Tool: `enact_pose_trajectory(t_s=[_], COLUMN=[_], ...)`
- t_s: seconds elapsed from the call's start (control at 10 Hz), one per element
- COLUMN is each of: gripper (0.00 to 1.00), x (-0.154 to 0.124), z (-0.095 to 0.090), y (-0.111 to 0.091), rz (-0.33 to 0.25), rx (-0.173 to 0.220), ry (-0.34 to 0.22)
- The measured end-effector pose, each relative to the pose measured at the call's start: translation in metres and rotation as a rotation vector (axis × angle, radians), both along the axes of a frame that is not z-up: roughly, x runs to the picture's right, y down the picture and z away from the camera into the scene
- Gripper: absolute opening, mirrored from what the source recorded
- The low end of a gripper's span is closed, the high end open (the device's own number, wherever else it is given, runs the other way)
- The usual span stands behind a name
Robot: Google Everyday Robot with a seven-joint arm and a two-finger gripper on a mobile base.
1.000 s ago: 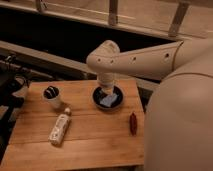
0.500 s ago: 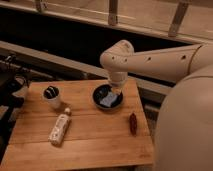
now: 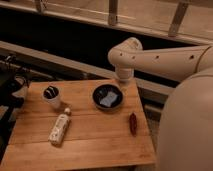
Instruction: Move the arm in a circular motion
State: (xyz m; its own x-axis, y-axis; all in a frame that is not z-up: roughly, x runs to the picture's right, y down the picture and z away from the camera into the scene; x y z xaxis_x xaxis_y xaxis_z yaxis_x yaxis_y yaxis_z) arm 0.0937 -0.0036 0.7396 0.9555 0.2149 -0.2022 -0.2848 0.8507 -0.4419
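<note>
Arm swept right and back, off the bowl: the circle was under way

The gripper (image 3: pixel 124 79) hung at the table's far edge, just beyond the dark bowl (image 3: pixel 107 96); its end was tucked under the wrist. From there outward, the arm (image 3: pixel 150 57) reached in from the right, elbow high over the table's (image 3: pixel 90 145) back corner. A second earlier that wrist had stood right over the bowl; half a second on it slid rightward, and now it sat further right and back. That read as an arc being traced, with much of the loop likely left. The cup (image 3: pixel 50 95), white bottle (image 3: pixel 59 129) and red item (image 3: pixel 133 123) had not budged.
</note>
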Motion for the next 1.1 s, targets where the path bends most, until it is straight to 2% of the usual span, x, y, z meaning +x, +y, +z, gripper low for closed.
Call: enact_pose_trajectory(t_s=[0.3,0.4,0.6,0.7,0.9,1.1], gripper=[0.0,0.0,0.0,0.0,0.07,0.01], x=[-0.008,-0.024,-0.033,-0.031,-0.011,0.008], z=[0.013,0.015,0.014,0.014,0.013,0.01], y=[-0.02,-0.026,-0.026,-0.028,-0.031,-0.035], rz=[-0.039,-0.069,-0.075,-0.073,-0.065,-0.039], rx=[0.026,0.035,0.042,0.044,0.047,0.071], ry=[-0.018,-0.031,-0.034,-0.035,-0.038,-0.031])
